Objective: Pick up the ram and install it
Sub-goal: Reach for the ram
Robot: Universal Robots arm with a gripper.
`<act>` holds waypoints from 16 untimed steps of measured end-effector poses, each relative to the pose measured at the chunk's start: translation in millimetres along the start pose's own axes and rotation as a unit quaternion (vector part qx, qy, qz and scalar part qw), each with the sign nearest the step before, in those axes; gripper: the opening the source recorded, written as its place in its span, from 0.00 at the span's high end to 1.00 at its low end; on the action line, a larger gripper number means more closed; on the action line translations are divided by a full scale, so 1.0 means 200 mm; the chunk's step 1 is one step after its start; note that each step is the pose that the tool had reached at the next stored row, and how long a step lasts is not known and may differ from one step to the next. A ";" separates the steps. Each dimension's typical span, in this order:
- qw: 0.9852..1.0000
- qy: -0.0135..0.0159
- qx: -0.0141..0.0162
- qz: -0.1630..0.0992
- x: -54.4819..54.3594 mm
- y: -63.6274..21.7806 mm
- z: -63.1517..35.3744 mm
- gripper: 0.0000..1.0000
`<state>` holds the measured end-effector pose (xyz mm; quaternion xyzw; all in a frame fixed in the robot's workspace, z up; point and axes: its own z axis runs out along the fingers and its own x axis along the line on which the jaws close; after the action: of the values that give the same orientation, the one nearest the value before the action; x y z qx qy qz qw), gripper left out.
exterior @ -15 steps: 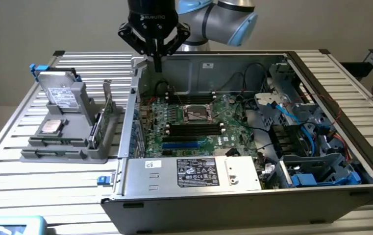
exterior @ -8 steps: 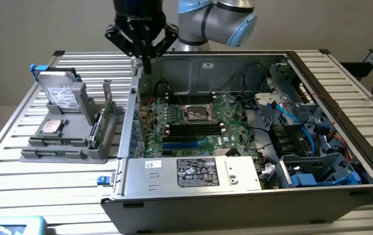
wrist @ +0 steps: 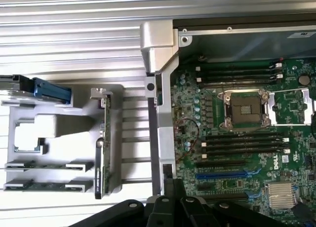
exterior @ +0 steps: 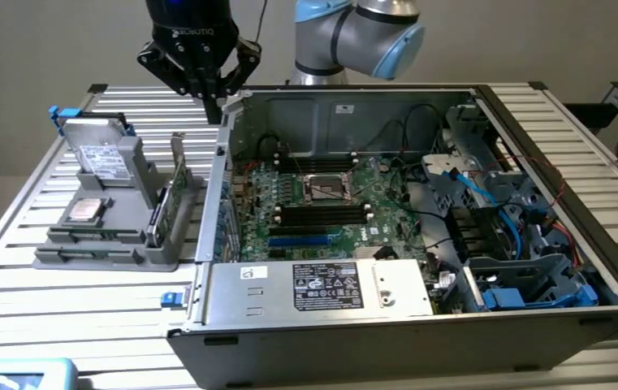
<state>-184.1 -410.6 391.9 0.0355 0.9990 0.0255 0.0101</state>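
At the exterior view's left, the grey holder (exterior: 81, 262) (wrist: 74, 113) sits on the slatted metal worktop (exterior: 71, 317), with bare slats open on its near and far sides. It carries a hard drive (exterior: 108, 154) at the back, a processor chip (exterior: 84, 210) (wrist: 27, 138) in the middle, and the ram (exterior: 94, 236) (wrist: 49, 165), seen edge-on as a thin strip in a front slot, with a like strip just beside it. The green expansion card (exterior: 179, 175) (wrist: 106, 123) stands upright along the holder's right edge. A narrow strip of worktop parts it from the open computer case (exterior: 395, 341). The fingers (exterior: 214, 97) (wrist: 170, 190) hang above that gap at the case's back corner, pressed together and holding nothing, well apart from the ram. Inside the case the motherboard (exterior: 320, 203) (wrist: 237, 138) lies flat, its black memory slots (exterior: 320, 213) (wrist: 242, 143) flanking the bare processor socket (exterior: 328, 188). The power supply (exterior: 320, 284) bounds it in front, and tangled cables and a drive cage (exterior: 525, 276) crowd the right. Behind stands a plain pale wall.
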 end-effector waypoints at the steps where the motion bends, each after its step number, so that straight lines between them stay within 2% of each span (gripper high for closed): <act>1: 1.000 0.000 0.000 0.000 0.02 -0.002 -0.001 0.89; 5: 1.000 0.002 0.000 0.000 0.11 -0.008 0.001 0.89; 12: 1.000 0.007 0.001 0.000 0.23 -0.028 0.030 0.89; 16: 1.000 0.009 0.001 0.000 0.29 -0.037 0.037 0.89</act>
<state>-243.1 -413.4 383.1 0.0358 0.9990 0.0252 0.0014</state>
